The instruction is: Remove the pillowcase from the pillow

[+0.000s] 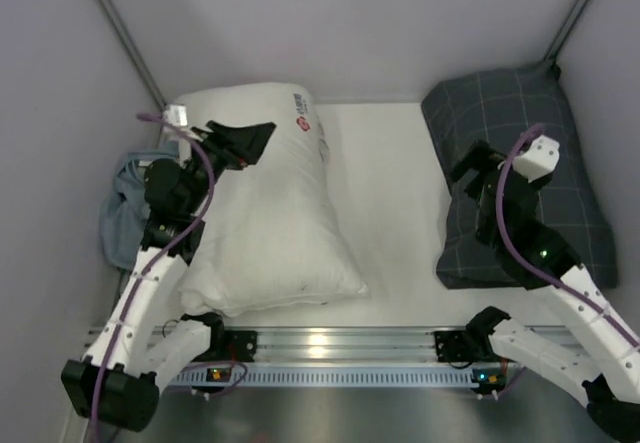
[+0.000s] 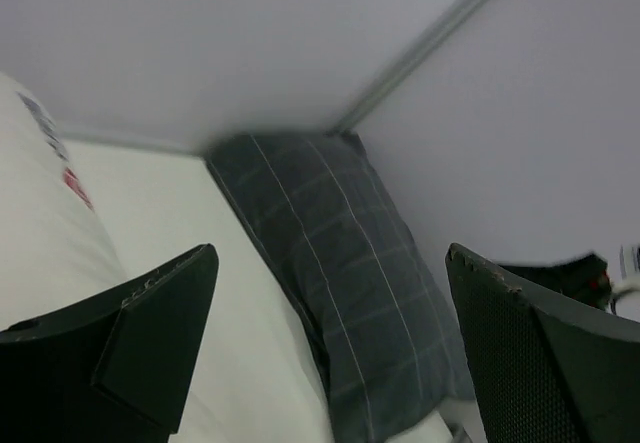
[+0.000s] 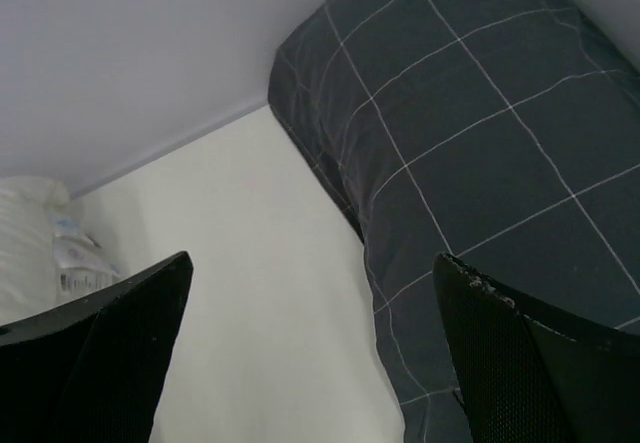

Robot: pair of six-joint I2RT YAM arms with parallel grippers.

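The dark grey-blue checked pillowcase (image 1: 575, 203) lies plump at the right side of the table, its far end in the back right corner. It also shows in the left wrist view (image 2: 300, 203) and the right wrist view (image 3: 480, 93). The plain white pillow is hidden; nothing white shows at the case's edges. My right gripper (image 1: 472, 191) is open and empty above the case's left edge; in its own view (image 3: 312, 263) one finger is over the table and the other over the case. My left gripper (image 1: 240, 145) is open and empty over the far end of the logo pillow, also seen in its wrist view (image 2: 330, 263).
A white pillow with a red round logo and printed text (image 1: 270, 223) lies on the left half of the table. A crumpled light blue cloth (image 1: 118, 213) lies at the far left by the wall. Grey walls close in the back and sides. A metal rail (image 1: 330, 343) runs along the near edge.
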